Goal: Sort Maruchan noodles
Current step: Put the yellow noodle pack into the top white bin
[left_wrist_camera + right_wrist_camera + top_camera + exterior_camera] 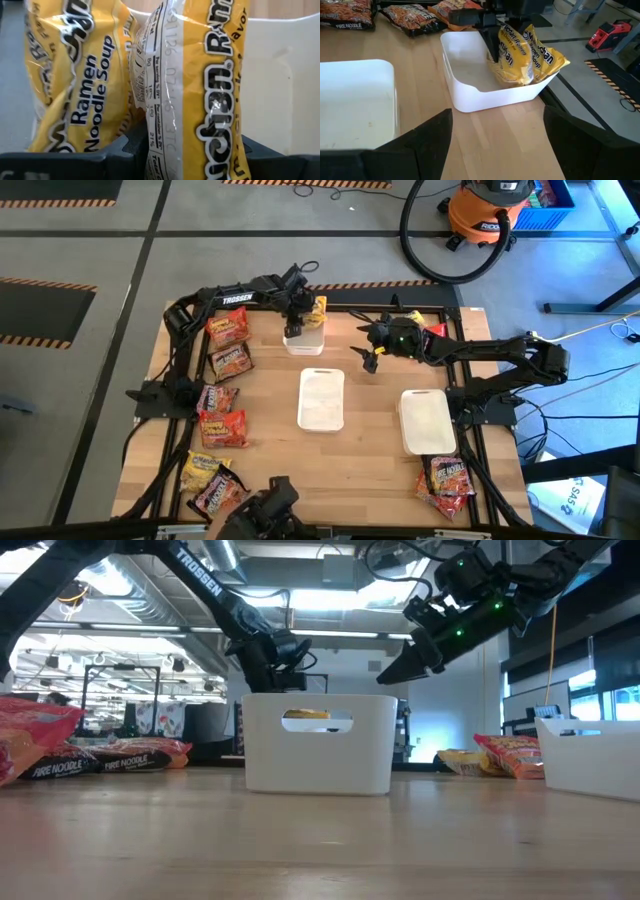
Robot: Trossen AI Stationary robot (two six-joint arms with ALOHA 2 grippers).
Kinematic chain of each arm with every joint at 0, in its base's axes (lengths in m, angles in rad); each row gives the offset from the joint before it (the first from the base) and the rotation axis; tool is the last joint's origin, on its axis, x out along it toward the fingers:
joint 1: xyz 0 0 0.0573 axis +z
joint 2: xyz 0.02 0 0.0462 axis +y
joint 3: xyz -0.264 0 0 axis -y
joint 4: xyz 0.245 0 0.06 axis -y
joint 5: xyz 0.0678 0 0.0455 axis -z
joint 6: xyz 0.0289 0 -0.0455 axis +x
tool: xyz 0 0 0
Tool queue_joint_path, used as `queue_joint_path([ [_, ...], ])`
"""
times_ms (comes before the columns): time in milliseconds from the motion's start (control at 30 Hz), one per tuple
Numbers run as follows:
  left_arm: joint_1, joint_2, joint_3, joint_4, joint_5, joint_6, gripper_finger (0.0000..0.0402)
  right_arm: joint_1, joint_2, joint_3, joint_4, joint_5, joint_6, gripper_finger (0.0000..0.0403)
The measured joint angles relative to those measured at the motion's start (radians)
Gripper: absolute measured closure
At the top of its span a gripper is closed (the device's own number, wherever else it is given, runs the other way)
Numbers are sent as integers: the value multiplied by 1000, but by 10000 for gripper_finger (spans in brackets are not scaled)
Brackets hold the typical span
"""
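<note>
Overhead looks down, low cam level, both share white tray, wrist cams close.

In the low view, the white tray's wall hides all but a sliver of the yellow noodle packets. The left wrist view cuts both packets off at its edges. Overhead, the left claw covers part of them.
</note>
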Motion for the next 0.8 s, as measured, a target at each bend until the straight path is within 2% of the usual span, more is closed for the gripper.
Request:
queue_joint_path([
  [300,0,0,0,5,-35,5,244,0,0,0,-1,-40,0,111],
  [600,-2,-10,5,4,-106,-23,195,0,0,0,-1,-40,0,111],
  [800,-13,-10,36,1,-125,-37,193,0,0,0,0,-40,0,111],
])
